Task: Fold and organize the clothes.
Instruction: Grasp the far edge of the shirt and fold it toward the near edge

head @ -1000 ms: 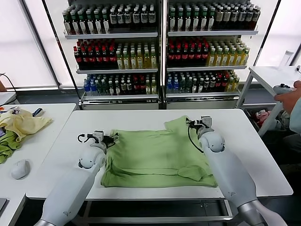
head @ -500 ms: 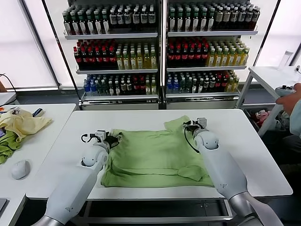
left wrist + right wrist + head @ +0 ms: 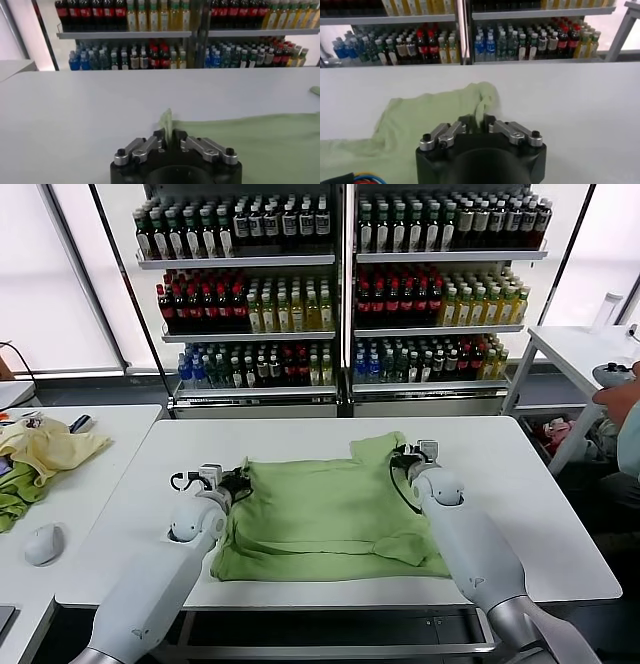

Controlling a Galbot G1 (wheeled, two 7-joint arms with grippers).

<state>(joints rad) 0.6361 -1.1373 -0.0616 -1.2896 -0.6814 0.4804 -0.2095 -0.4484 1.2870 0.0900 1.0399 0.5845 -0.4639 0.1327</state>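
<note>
I'm pinching the light green T-shirt [image 3: 325,514] with both claws: left gripper [image 3: 170,139] clamping its edge, right gripper [image 3: 481,122] its sleeve. My arms are covering the shirt's side edges on the white table [image 3: 520,484].

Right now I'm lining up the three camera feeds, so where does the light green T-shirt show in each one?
Head view: the T-shirt lies spread mid-table, between the left gripper and right gripper.
Left wrist view: the T-shirt runs away from the fingers, its edge pinched between them.
Right wrist view: the T-shirt lies bunched ahead of the fingers, a fold gripped.
Shared landmark: the drinks shelves behind the table.
</note>
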